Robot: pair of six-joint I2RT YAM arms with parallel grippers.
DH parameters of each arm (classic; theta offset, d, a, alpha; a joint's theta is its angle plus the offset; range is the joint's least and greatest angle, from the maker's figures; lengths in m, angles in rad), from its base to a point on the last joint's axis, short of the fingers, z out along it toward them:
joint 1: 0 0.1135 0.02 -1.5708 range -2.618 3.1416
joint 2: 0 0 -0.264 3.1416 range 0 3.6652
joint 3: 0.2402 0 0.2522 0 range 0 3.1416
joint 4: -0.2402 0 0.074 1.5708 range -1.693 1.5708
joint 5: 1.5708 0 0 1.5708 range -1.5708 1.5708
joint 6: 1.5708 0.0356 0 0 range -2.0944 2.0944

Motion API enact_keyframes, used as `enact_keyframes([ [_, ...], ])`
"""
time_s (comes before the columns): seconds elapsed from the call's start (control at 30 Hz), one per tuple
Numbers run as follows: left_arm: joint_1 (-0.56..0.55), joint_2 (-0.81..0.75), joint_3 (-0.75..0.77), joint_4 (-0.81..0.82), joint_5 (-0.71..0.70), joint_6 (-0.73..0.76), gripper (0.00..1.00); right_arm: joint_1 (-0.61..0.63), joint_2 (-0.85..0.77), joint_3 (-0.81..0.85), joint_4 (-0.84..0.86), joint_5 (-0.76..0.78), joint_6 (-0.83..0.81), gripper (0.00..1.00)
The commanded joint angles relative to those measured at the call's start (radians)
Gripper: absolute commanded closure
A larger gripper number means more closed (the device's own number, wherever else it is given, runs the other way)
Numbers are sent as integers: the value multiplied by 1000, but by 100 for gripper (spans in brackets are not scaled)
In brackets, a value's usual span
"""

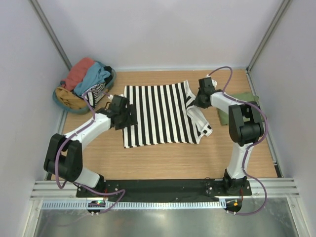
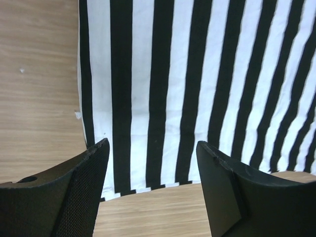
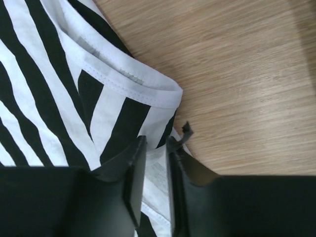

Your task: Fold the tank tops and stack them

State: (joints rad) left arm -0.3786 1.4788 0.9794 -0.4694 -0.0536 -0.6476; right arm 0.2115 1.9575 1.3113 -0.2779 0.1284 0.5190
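Striped tank top (image 1: pixel 158 116) lies flat mid-surface (image 1: pixel 163 163). Left fingers (image 2: pixel 79 192) are spread over its left edge, gripping nothing. Right fingers (image 3: pixel 118 187) are nearly together, closing on white strap cloth at its right end. Olive top (image 1: pixel 248 97) is mostly hidden behind the right arm.

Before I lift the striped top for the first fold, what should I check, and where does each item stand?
1. Striped tank top spread flat: ok, though the straps are bunched at the right.
2. Right pincer closed on the strap edge: not yet; it is still closing.
3. Both cloth layers caught there: cannot tell.
4. Left pincer gripping the left edge: not ok; it is open above the cloth.
5. Olive tank top out of the fold's way: ok; it lies off to the right, partly hidden.
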Motion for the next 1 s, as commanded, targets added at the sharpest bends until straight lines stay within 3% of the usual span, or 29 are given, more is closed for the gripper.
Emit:
enact_keyframes([
  [0.0, -5, -15, -48, 57, 32, -9, 28, -6, -17, 45, 34, 32, 27, 73],
  [0.23, -6, -37, -105, 74, 23, -7, 28, -26, -6, 155, -43, 193, -40, 99],
  [0.43, -9, -52, -145, 75, 15, -9, 28, -75, 122, 388, -104, 185, -62, 99],
  [0.47, -9, -57, -153, 75, 15, -11, 28, -78, 164, 425, -125, 128, -66, 95],
  [0.5, -9, -66, -156, 75, 17, -12, 28, -80, 173, 472, -167, 110, -68, 83],
  [0.57, -11, -77, -168, 78, 12, -18, 28, -78, 149, 415, -137, 62, -57, 69],
  [0.63, -11, -95, -176, 81, 5, -24, 28, -78, 112, 337, -80, 39, -33, 65],
  [0.77, -9, -124, -192, 95, -12, -35, 25, -77, 40, 128, 40, -33, -13, 48],
  [0.97, -9, -169, -243, 103, -35, -52, 24, -77, -6, -6, 140, -116, 18, 48],
])
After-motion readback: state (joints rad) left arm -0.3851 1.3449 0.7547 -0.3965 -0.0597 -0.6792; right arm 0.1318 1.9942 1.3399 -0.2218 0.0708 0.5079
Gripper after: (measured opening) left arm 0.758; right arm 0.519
